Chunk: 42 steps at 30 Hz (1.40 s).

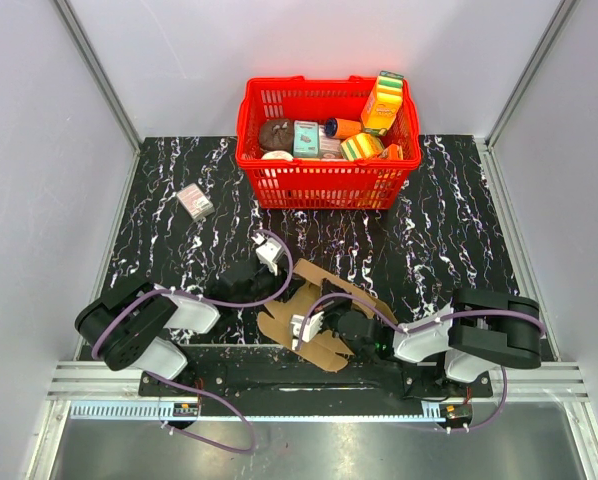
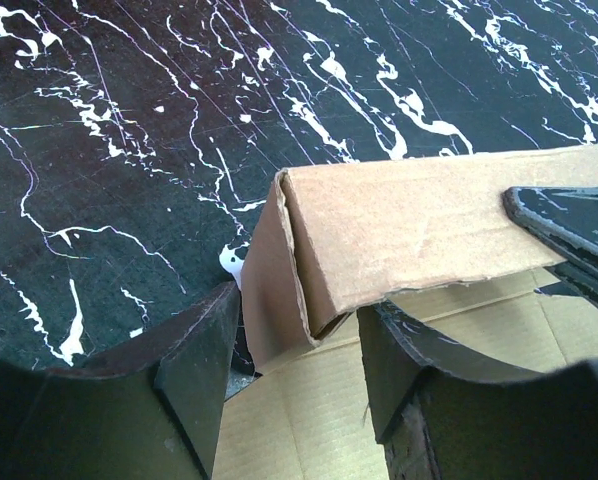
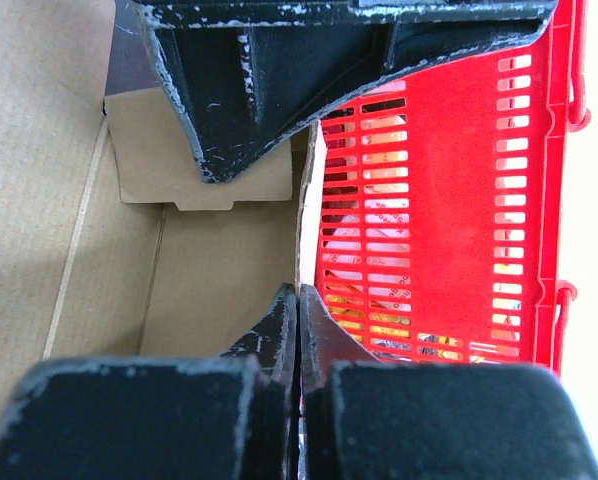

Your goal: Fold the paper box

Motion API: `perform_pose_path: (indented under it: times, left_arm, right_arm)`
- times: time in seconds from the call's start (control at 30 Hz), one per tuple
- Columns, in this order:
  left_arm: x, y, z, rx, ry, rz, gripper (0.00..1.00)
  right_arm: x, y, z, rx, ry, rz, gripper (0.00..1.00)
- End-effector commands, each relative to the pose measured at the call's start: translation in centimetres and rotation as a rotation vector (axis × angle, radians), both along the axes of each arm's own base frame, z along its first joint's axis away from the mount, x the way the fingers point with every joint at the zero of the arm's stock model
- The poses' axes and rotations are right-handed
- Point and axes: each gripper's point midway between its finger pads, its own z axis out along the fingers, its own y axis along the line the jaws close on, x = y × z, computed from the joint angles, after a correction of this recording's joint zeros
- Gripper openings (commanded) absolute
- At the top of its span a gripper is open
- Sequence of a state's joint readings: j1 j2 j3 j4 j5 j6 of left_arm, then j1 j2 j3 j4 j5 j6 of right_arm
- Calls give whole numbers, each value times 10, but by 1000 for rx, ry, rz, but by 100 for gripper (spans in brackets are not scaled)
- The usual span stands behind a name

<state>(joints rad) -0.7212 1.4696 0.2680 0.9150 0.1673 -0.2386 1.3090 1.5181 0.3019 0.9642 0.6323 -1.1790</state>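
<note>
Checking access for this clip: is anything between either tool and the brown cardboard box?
Nothing visible. The right tool is shut on a wall of the plain brown kraft cardboard box; the left tool straddles a folded flap corner.

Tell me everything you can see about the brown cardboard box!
The box is plain brown cardboard with no printing, cut with flaps, tabs and creases. It lies near the front of the black marbled table, only partly folded: most is flat, but one wall stands up. The right pincer is shut on that wall's thin edge. The left pincer sits open around a folded corner.
</note>
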Motion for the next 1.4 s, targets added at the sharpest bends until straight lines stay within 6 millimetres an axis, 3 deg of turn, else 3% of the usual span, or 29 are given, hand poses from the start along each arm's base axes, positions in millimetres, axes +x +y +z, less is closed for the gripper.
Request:
perform_pose_path:
  times: [0.0,0.63,1.07,1.23,1.37]
  left_arm:
    - [6,-3,13,-28,-67,13,55]
    - [13,-6,2,63,-118,137,42]
    - [14,-13,4,26,-169,121,52]
    - [16,-15,2,30,-170,117,53]
    - [18,-15,-1,41,-164,125,47]
  right_arm:
    - [-7,0,-16,-32,27,5,1]
    - [-11,9,-8,56,55,17,1]
    - [-14,11,-8,62,67,26,0]
    - [-15,11,-7,64,69,27,0]
    - [-14,12,-5,73,69,29,0]
